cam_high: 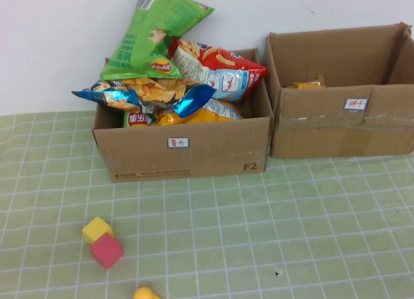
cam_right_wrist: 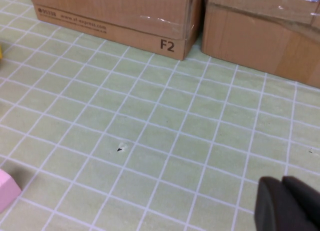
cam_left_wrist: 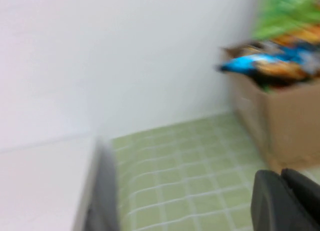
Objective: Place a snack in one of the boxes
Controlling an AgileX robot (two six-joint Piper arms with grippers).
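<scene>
Left gripper (cam_left_wrist: pixel 287 201) showed only as a dark finger edge in its own wrist view, off the left end of the snack box; right gripper (cam_right_wrist: pixel 290 203) likewise, low over the checked cloth (cam_high: pixel 272 228) near the box fronts. Cannot tell open or shut for either, and neither appeared in the high view. Nothing was held as far as visible. Left box (cam_high: pixel 184 147) was piled past its rim with chip bags: green bag (cam_high: pixel 152 33) standing tallest at the far left, red-and-white bag (cam_high: pixel 223 69) leaning right, blue foil bag (cam_high: pixel 139 92) lying across the front. Right box (cam_high: pixel 343 98) sat just beside it, nearly empty, one small orange packet (cam_high: pixel 309 84) against its far wall. Judgement: the bags would be light, air-filled, crinkly and slippery, contents fragile; best pinched at a flat sealed end or corner, not the puffed middle. Yellow block (cam_high: pixel 97 229) and pink block (cam_high: pixel 106 250) touched each other on the near left cloth, irrelevant.
</scene>
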